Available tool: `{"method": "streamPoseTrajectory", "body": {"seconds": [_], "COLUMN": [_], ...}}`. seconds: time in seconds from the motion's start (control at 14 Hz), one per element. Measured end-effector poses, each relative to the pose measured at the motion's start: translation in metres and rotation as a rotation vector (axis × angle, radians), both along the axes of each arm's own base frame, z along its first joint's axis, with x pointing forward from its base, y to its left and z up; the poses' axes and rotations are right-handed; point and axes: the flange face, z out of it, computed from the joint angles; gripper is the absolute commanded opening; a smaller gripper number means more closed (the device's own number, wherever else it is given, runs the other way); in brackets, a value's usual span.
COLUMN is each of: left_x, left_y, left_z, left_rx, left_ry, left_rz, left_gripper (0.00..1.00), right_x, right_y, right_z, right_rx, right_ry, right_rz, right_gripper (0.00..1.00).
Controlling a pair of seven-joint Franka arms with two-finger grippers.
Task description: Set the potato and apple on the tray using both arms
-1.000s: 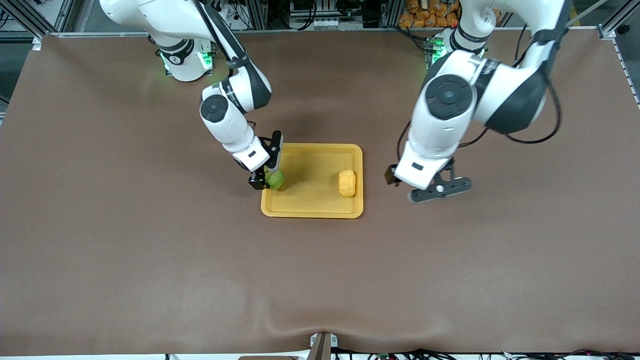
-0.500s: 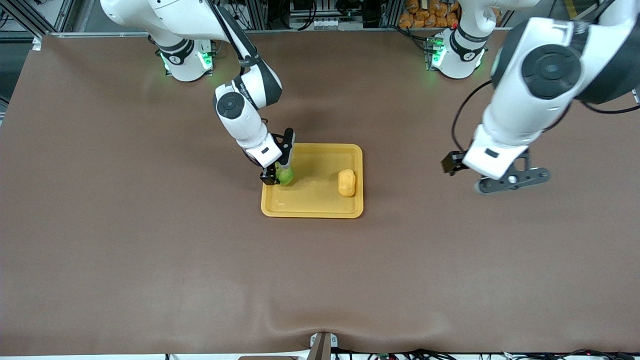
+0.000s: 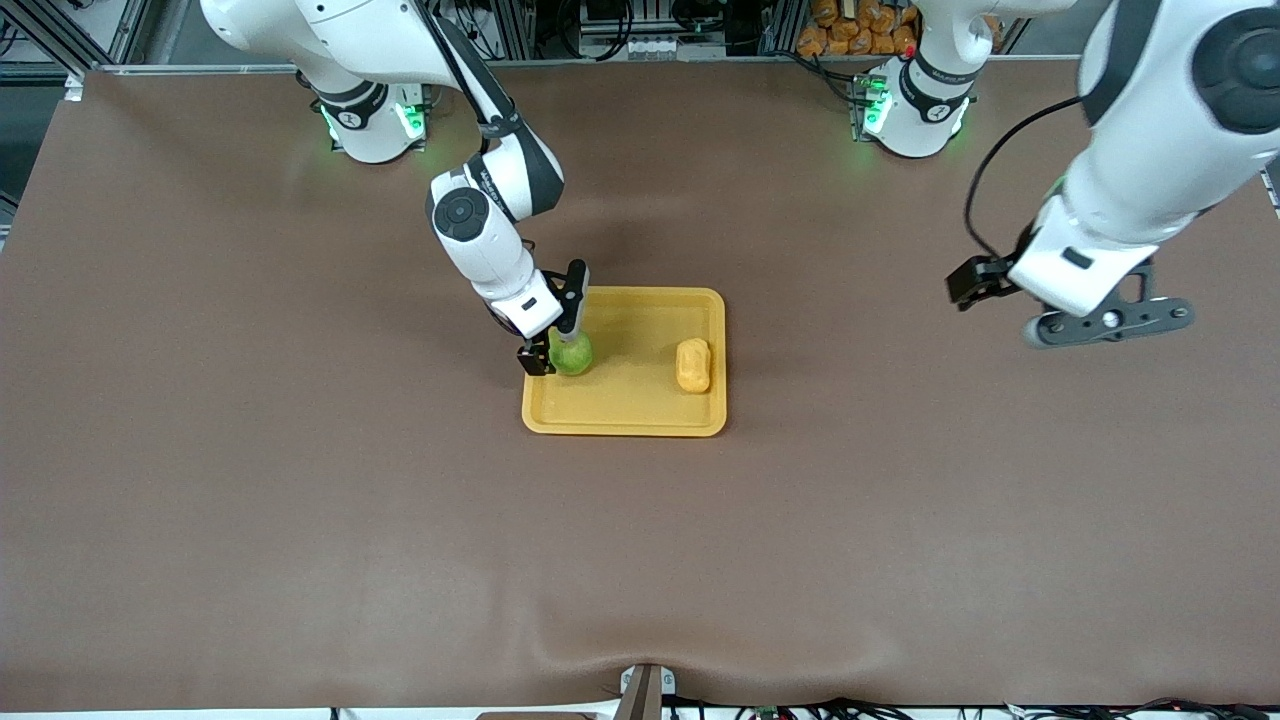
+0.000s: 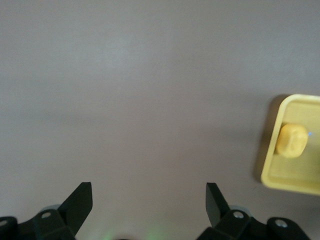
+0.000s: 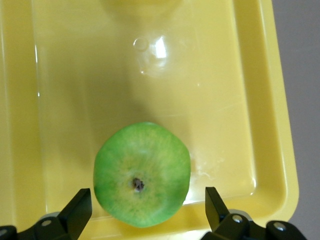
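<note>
Right end effector (image 3: 553, 345): we're seeing it hanging low over the tray (image 3: 625, 415), fingers spread wide, apple (image 3: 572, 354) sitting free between them.
Potato (image 3: 693, 365): lying in the tray toward the left arm's end.
Left end effector (image 3: 1108, 320): hovering over bare tabletop (image 3: 300, 480), fingers parted, gripping nothing.

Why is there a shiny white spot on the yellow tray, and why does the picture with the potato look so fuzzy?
In the right wrist view, the white spot is glare from a light reflecting off the tray's glossy floor, above the apple. In the left wrist view, the potato and the brown table look soft and blurry. In the front view, everything looks sharper, with soft shadows under the arms.
</note>
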Motion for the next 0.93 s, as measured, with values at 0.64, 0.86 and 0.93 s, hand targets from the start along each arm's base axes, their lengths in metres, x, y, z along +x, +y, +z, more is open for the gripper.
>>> {"method": "streamPoseTrajectory", "body": {"seconds": [0.64,0.86,0.93], "left_x": [-0.043,-0.055,-0.056], "left_y": [0.029,0.047,0.052], "left_z": [0.058,0.073,0.072], "left_rx": [0.018,0.02,0.018], "left_ry": [-0.001,-0.01,-0.003], "left_rz": [0.005,0.001,-0.014], "left_gripper": [1.0,1.0,1.0], "right_x": [0.05,0.061,0.063], "right_y": [-0.11,-0.18,-0.195], "right_z": [0.134,0.195,0.22], "right_rx": [0.054,0.075,0.056], "right_ry": [0.189,0.316,0.342], "right_rz": [-0.199,-0.378,-0.435], "right_gripper": [1.0,1.0,1.0]}}
